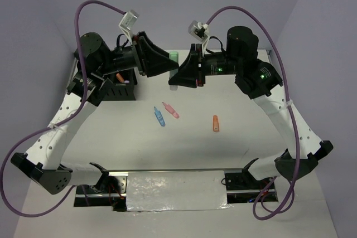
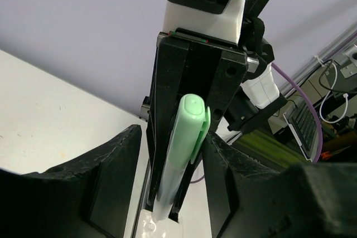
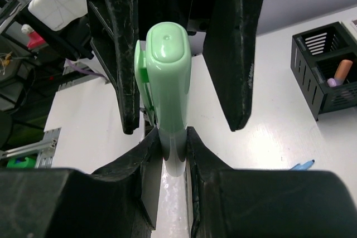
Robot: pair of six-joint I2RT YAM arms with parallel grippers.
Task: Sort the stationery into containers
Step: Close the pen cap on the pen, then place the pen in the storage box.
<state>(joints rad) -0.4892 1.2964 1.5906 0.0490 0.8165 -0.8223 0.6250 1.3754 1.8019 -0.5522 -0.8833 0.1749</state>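
A mint green marker [image 1: 174, 56] hangs in the air over the back of the table, where both grippers meet. My right gripper [image 3: 173, 137] is shut on its pale lower end. My left gripper [image 2: 172, 137] stands open around the capped end [image 2: 187, 149], with a gap showing on at least one side. The black organizer [image 1: 120, 90] sits at the back left, with an orange marker [image 3: 343, 71] and a purple one [image 3: 332, 82] in a compartment. A blue marker [image 1: 160, 116], a pink marker [image 1: 170, 110] and an orange marker [image 1: 215, 123] lie on the table.
A white-wrapped block [image 1: 175, 190] lies along the near edge between the arm bases. Purple cables [image 1: 262, 32] loop above both arms. The wall stands close behind the grippers.
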